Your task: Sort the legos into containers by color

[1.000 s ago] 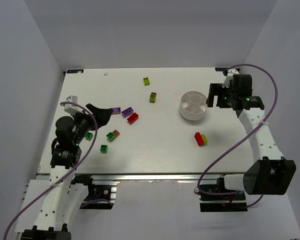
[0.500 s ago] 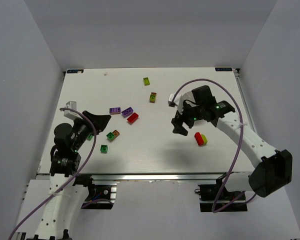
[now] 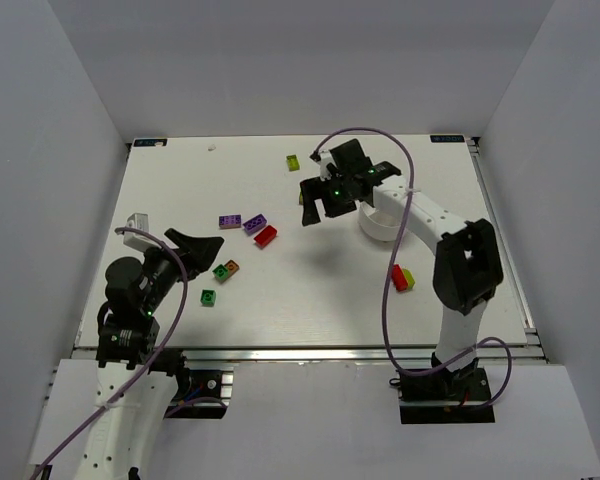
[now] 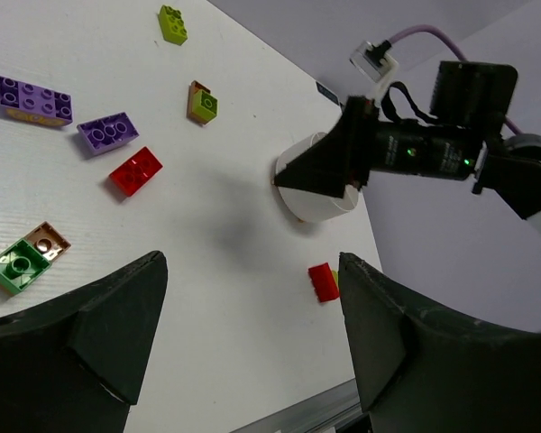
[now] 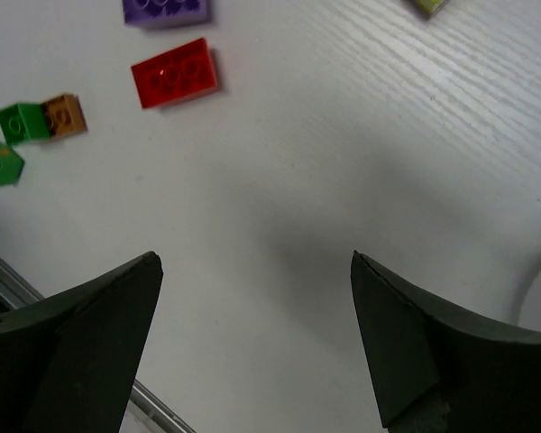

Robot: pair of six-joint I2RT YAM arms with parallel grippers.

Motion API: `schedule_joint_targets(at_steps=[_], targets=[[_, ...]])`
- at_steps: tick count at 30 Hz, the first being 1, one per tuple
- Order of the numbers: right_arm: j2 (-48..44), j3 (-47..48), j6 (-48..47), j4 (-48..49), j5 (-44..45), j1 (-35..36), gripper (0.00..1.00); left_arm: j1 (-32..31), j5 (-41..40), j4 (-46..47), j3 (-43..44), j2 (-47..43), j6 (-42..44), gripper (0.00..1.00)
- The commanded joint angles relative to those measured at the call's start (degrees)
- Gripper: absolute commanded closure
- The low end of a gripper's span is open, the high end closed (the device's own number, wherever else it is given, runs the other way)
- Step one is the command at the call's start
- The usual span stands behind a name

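While both arms are reaching out over the white table, the right gripper is hanging above bare tabletop just left of the white divided bowl, its jaws spread wide with nothing between them. The right arm is covering much of the bowl in the overhead view, so I cannot tell what is lying in its compartments. The left gripper is hovering near the table's left side, its fingers also standing well apart and gripping nothing. Every brick in view is lying on the table outside the bowl. Two purple bricks are sitting side by side left of centre, and a red brick is lying just beside the right-hand one. Nearer the left gripper, a green-and-orange pair is resting, with a single green brick closer to the front edge. A yellow-green brick is lying towards the far edge, an orange and yellow-green piece is showing in the left wrist view between it and the bowl, and a red and yellow-green pair is sitting in front of the bowl.
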Motion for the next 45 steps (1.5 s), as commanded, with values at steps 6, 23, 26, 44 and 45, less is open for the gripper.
schedule_joint_targets(at_steps=[6,23,26,44,45], targets=[[19.6,23.8,11.2,1.9,12.5,0.7,0.13,0.0,-2.3,-2.3,-1.3,-1.4,-1.8,0.14],[34.9,37.1,12.4,5.2,23.4,0.5,0.27,0.0,-5.1,-3.5,-1.3,-1.3,-1.7,0.14],[36.0,38.1,12.4,5.7,24.2,0.4,0.28,0.0,-5.0,-4.3,-0.6,-1.1,-1.4,0.14],[33.8,36.6,7.2,7.8,20.1,-1.4,0.61,0.0,-0.1,4.5,-4.2,0.3,-9.3,0.17],[33.1,36.1,6.7,7.9,19.3,-1.5,0.64,0.0,0.4,5.7,-4.5,0.7,-9.4,0.17]])
